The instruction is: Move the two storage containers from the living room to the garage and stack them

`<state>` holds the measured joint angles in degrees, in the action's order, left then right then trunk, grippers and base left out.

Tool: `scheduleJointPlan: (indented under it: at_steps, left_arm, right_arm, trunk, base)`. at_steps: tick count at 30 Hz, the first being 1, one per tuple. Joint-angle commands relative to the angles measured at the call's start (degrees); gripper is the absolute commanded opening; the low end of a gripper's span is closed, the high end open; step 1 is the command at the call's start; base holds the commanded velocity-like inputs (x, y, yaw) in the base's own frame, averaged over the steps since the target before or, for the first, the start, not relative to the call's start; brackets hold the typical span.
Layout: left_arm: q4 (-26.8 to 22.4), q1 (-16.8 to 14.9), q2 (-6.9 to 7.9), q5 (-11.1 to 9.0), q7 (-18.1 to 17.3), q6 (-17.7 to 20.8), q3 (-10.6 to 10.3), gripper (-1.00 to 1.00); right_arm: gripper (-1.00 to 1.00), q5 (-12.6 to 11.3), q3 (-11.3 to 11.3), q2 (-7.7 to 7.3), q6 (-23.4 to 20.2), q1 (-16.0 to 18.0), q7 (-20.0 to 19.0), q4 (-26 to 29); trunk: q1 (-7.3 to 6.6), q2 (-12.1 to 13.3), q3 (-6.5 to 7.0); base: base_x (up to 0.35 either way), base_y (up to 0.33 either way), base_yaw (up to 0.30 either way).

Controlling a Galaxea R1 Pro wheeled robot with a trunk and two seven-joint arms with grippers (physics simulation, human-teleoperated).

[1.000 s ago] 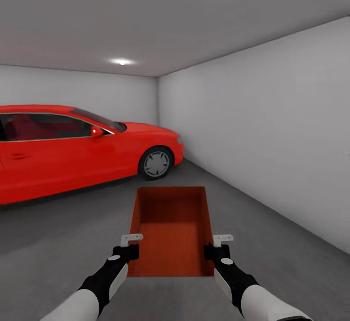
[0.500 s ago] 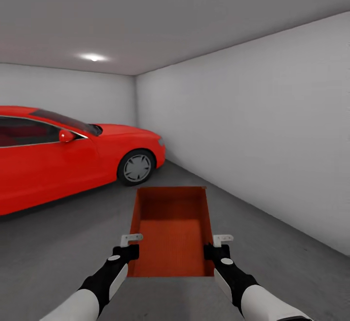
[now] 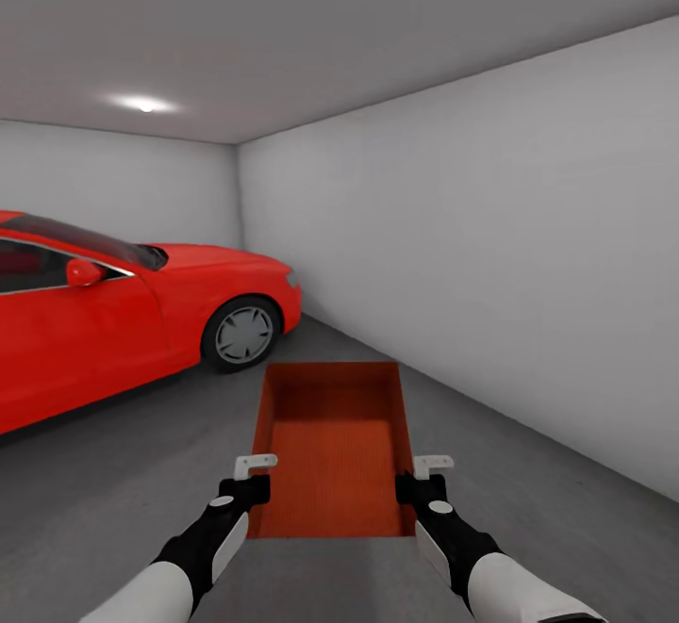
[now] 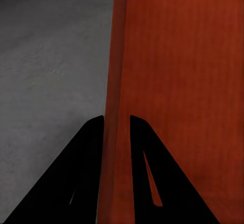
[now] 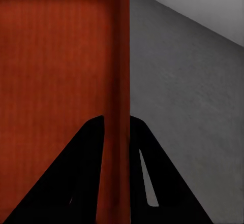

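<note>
I hold one orange-red storage container (image 3: 332, 453) level in front of me, above the dark grey garage floor (image 3: 113, 472). Its ribbed bottom faces up and it is lidless. My left gripper (image 3: 253, 478) is shut on the container's left wall, and the left wrist view shows that wall (image 4: 116, 82) clamped between the black fingers (image 4: 86, 168). My right gripper (image 3: 419, 478) is shut on the right wall, seen in the right wrist view as a wall (image 5: 121, 71) pinched between the fingers (image 5: 145, 173). No other container is in view.
A red car (image 3: 113, 321) is parked at the left, its front wheel (image 3: 241, 334) a short way beyond the container. A plain white wall (image 3: 490, 255) runs along the right and meets the back wall (image 3: 123, 180) at a corner. Open concrete lies ahead between car and wall.
The whole view has swung to the right: the car, the ceiling lamp and the room corner have slid left. The container and both grippers keep the same place in the picture.
</note>
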<state>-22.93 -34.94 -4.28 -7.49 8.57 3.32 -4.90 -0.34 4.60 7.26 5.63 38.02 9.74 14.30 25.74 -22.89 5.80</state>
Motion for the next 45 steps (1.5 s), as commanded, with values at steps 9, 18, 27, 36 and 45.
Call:
scheduleJointPlan:
  at_steps: [9,18,27,36,45]
  left_arm:
    - [-0.8,-0.04,0.56,0.37,0.83,-0.25,0.72,-1.0]
    - [-0.8,-0.04,0.5,0.37,0.83,-0.25,0.71,-1.0]
    - [-0.8,-0.04,0.5,0.37,0.83,-0.25,0.73,-1.0]
    - [-0.81,-0.04,0.52,0.37,0.83,-0.25,0.72,-1.0]
    - [-0.8,-0.04,0.51,0.37,0.83,-0.25,0.73,-1.0]
  right_arm:
    - [-1.0,-0.63,0.67,-0.06,0.09,-0.01,0.34,-0.23]
    - [-1.0,-0.67,0.67,-0.03,0.01,-0.03,0.36,-0.23]
    - [-1.0,-0.72,0.67,-0.01,0.0,-0.02,0.36,-0.23]
    - [-1.0,-0.72,0.67,-0.05,0.0,0.02,0.36,-0.23]
    - [-1.0,-0.72,0.67,-0.06,0.0,-0.04,0.34,-0.23]
  trunk:
    - [0.05,-0.04,-0.03]
    - [0.05,-0.04,-0.03]
    - [0.05,-0.04,-0.03]
    - [0.05,-0.04,-0.03]
    - [0.05,-0.04,-0.03]
  base:
    - [0.323,0.129,0.0]
    - [0.323,0.13,-0.081]
    - [0.323,0.13,-0.242]
    - [0.323,0.13,-0.249]
    - [0.323,0.13,-0.249]
